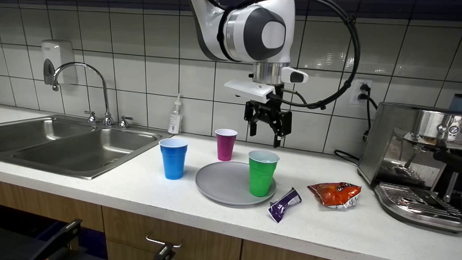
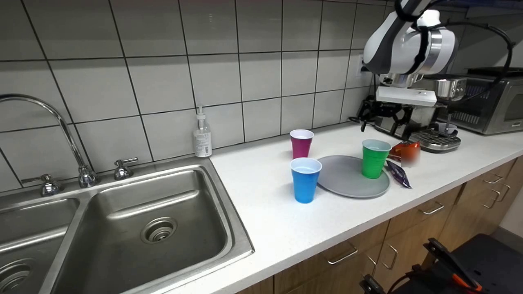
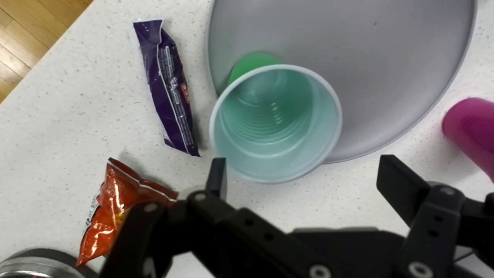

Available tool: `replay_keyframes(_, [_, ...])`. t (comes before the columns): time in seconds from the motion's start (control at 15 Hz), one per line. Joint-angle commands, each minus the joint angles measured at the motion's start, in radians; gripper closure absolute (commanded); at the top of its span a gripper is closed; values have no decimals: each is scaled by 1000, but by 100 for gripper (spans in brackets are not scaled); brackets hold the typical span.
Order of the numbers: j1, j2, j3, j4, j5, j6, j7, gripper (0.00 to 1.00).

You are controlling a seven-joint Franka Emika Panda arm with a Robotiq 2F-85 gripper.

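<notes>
Parted and holding nothing, the jaws hang above the bench (image 1: 140,187), high enough, it seems, to clear the rim of the green plastic cup (image 1: 262,177). Mouth up, it stands on the grey plate (image 1: 221,182), whose flatness presumably keeps it steady.
</notes>
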Motion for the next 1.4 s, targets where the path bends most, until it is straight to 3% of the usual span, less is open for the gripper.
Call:
replay_keyframes(0.0, [18,-44,17,-27,9,-12,-13,0])
replay_keyframes(1.33, [164,-3,122,42,18,5,64,0])
